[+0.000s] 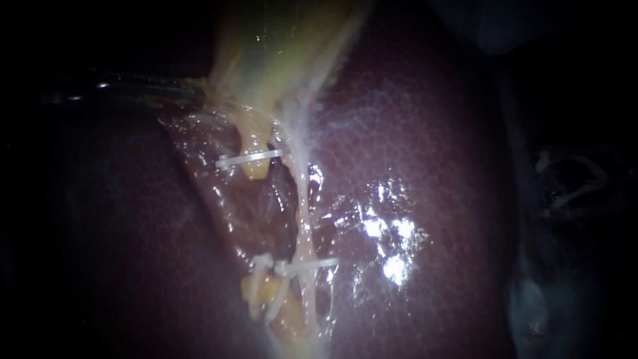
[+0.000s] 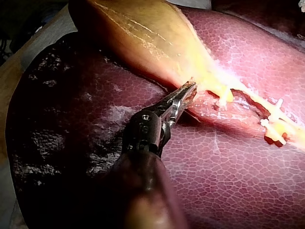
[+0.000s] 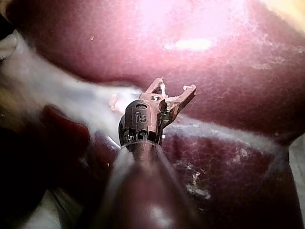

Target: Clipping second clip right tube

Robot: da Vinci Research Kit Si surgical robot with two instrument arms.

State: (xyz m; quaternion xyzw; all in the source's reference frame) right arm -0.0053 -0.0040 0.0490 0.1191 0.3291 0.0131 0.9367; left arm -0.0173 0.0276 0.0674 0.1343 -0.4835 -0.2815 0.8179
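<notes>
**Assistant:** Where is the right tube from your seat?

**Operator:** In the endoscope view the right tube (image 1: 304, 199) is the pale strand running down from the neck of the gallbladder (image 1: 279, 46). Its long axis is close to vertical in that view. One clip (image 1: 312, 264) sits across it low down, and the stretch above that is bare.

**Assistant:** And your instruments?

**Operator:** My left instrument (image 1: 195, 98) comes in level from the left. Its jaws are clenched on the edge of the gallbladder at the neck, just beside the tubes, and it is the nearer of the two. My right instrument (image 3: 174, 92) shows only dimly, at the right edge of the endoscope view. Its own camera has it hanging over the liver (image 3: 228, 57) with the jaws spread and something pale held between them. I can make out that a clip is seated in them.

**Assistant:** So what does the approach need?

**Operator:** I'd judge the right instrument has to come in toward the left. The jaws must turn to straddle the strand crosswise, above the clip already there.
</notes>
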